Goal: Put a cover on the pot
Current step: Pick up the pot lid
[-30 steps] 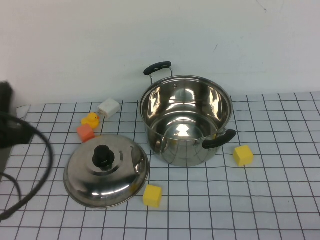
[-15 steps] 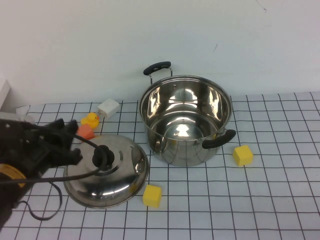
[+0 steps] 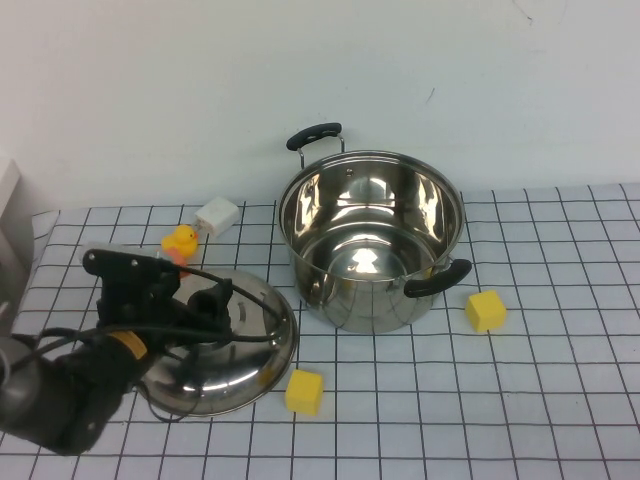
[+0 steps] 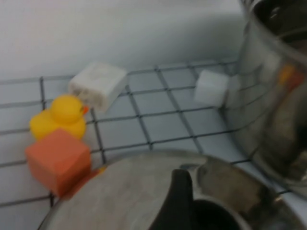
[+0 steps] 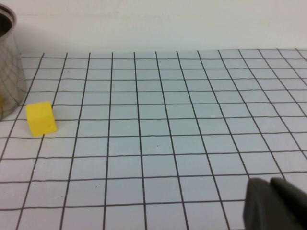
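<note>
The pot [image 3: 372,240] stands open and upright at the table's middle, shiny steel with two black handles; its wall also shows in the left wrist view [image 4: 273,96]. The domed steel lid [image 3: 245,350] lies on the table to its left. My left gripper [image 3: 212,300] is over the lid at its black knob [image 4: 211,218], open, with one dark finger [image 4: 176,201] beside the knob. The arm hides the knob in the high view. My right gripper [image 5: 276,203] is shut and empty, high over the bare grid right of the pot, out of the high view.
A yellow duck [image 3: 181,240], a white block [image 3: 218,215] and an orange block [image 4: 57,160] sit behind the lid. One yellow block [image 3: 305,391] lies in front of the lid. Another yellow block [image 3: 486,310] lies right of the pot.
My left arm has come in from the left edge and moved right over the lid, reaching its knob. The pot, lid and blocks have not moved.
</note>
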Action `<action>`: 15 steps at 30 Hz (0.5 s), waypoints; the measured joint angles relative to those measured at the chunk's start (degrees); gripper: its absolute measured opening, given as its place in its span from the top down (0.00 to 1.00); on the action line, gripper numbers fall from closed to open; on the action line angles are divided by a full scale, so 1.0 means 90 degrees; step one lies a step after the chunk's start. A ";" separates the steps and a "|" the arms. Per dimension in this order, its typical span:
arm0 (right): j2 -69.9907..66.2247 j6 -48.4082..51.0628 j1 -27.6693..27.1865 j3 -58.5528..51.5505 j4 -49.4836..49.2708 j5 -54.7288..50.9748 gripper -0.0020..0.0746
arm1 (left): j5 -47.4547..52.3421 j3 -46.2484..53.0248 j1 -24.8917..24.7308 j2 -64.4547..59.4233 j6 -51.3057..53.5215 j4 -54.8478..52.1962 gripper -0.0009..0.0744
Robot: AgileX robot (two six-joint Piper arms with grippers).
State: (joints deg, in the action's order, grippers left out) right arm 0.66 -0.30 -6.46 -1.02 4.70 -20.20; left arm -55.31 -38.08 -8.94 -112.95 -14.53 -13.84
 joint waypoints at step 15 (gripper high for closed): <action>0.0000 0.0034 0.0000 0.0000 0.0000 0.0000 0.96 | 0.0016 -0.0485 -0.0100 -0.1107 0.0077 0.0798 0.42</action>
State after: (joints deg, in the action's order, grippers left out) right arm 0.66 0.00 -6.46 -1.02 4.70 -20.20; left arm -55.16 -42.45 -9.83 -122.91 -13.84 -6.66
